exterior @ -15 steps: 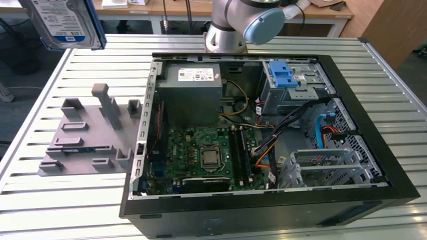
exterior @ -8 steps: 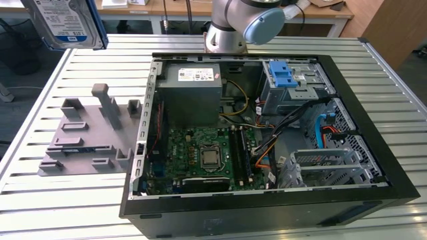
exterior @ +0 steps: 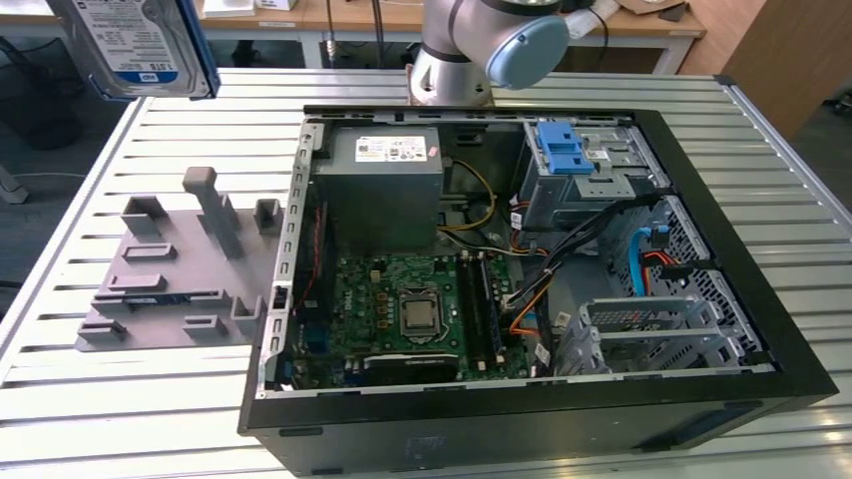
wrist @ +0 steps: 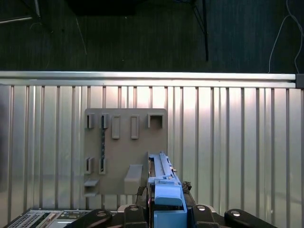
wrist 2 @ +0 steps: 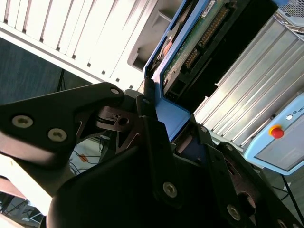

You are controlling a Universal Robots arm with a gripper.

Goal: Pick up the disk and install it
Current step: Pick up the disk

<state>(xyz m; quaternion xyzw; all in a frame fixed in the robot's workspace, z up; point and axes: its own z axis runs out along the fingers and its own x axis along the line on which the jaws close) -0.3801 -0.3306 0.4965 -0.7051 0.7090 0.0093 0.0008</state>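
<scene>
We found the gripper [wrist 2: 172,124] closed on the disk [wrist 2: 199,38], its two black fingers [wrist 2: 148,111] pressed against the blue carrier frame at one end of the drive, so the claw was holding the drive. In the second wrist view the disk stood out from the fingers with its green circuit-board side turned to the camera and the blue frame running along its edges. In the first wrist view we looked along the drive edge-on. Below it lay the slatted metal table [wrist: 228,142] with the grey fixture [wrist: 126,147] of slots and posts, and the disk was held clear of both. In the exterior view the disk [exterior: 134,45] hung high at the exterior view's left, its white-and-blue label side showing. It was over the fixture side of the table and well apart from the open computer case [exterior: 533,439]. Inside that case we saw the grey power supply [exterior: 386,190] with its white sticker and the green motherboard [exterior: 413,309] next to it. The blue ribbed latch [exterior: 566,150] sat on the drive cage toward the exterior view's right. The arm [exterior: 460,50] rose at the far edge of the table, behind the case.
</scene>
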